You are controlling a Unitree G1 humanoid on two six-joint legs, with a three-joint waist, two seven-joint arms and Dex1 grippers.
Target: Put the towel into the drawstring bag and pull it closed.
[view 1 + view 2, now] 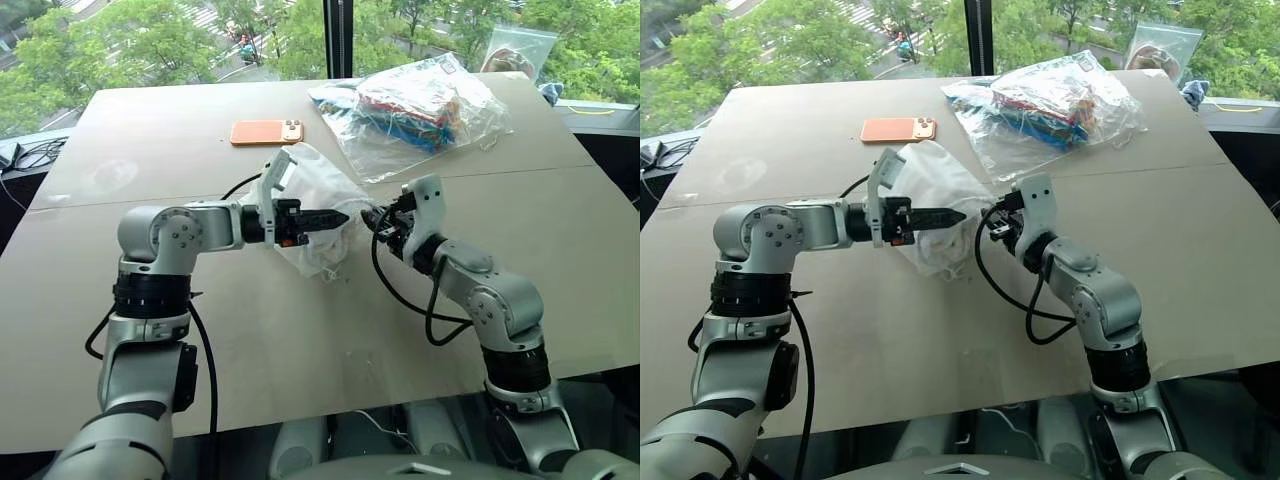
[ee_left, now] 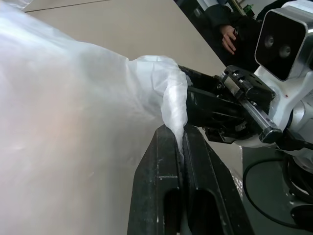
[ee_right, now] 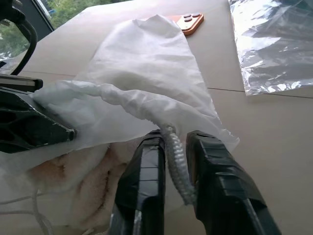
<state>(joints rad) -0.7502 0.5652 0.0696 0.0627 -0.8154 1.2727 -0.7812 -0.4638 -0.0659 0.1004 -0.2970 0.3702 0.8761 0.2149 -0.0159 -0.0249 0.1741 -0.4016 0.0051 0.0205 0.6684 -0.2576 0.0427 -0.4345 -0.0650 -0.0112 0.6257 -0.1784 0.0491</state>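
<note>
Left gripper: clenched on drawstring bag rim, bracing the mouth.
Right gripper: closing around drawstring cord at the rim, ready to cinch.
Towel: inside already.

One drawstring bag lies on the one counter, with one towel showing inside it. There are two robot hands, the left hand and the right hand. Farther back are one orange phone, one clear plastic bag of colourful items, and one small clear zip bag.
</note>
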